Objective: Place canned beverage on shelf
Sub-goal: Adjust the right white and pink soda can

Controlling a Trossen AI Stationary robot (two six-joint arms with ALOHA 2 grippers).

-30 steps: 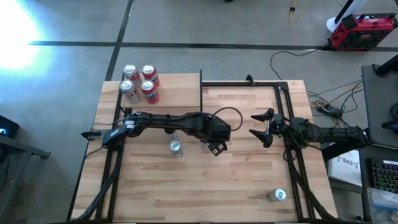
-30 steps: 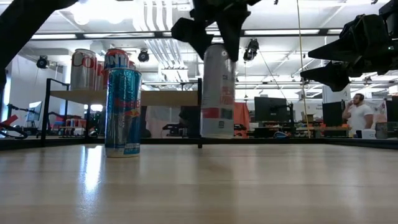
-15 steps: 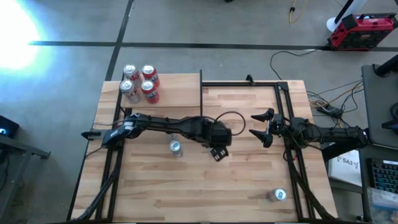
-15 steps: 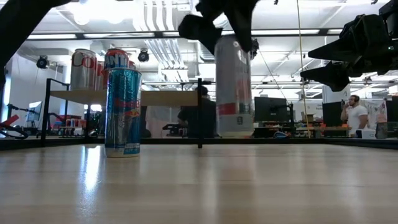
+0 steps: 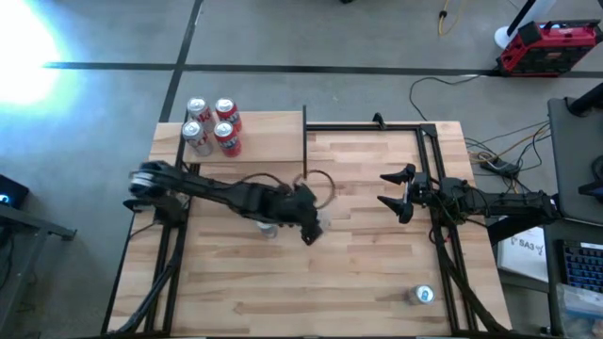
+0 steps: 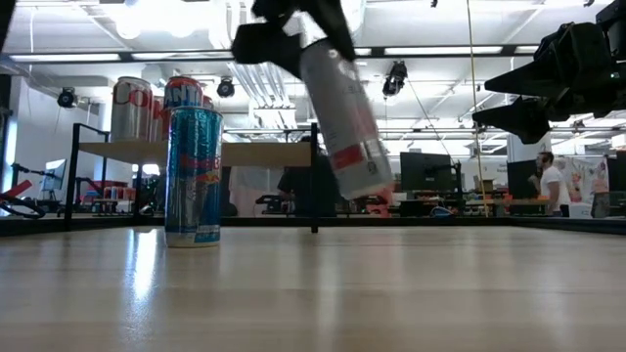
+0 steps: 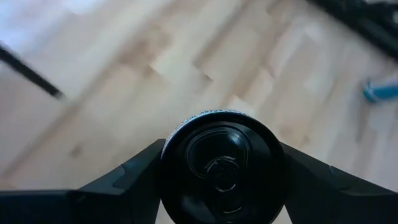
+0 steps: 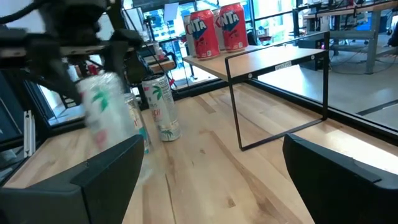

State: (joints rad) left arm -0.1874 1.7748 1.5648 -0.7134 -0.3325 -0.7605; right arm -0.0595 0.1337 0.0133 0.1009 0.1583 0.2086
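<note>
I'm watching the left gripper carrying a tall white can w/ red markings above the tabletop, fingers pinching it near its top. A sec ago that can was hanging upright near table centre; now it's tilting hard in the low view, top leaning toward the shelf, bottom swinging the other way. In the high view the left gripper is turning but has barely shifted: it's still near mid-table, just beside the blue can, which is standing where it was. Left wrist view is showing the can's dark end filling the gap btwn the two fingers, wood blurring behind.

The shelf is sitting at the table's far-left corner, already holding four red-and-silver cans in a cluster, unchanged. The held can is off the shelf, near its front-right edge, probably lower than the board, though the low view makes that hard to judge.

Right gripper is hovering over the right side of the table, fingers spread wide, holding nothing, same spot as before. Another can is standing near the front-right corner, unmoved.
</note>
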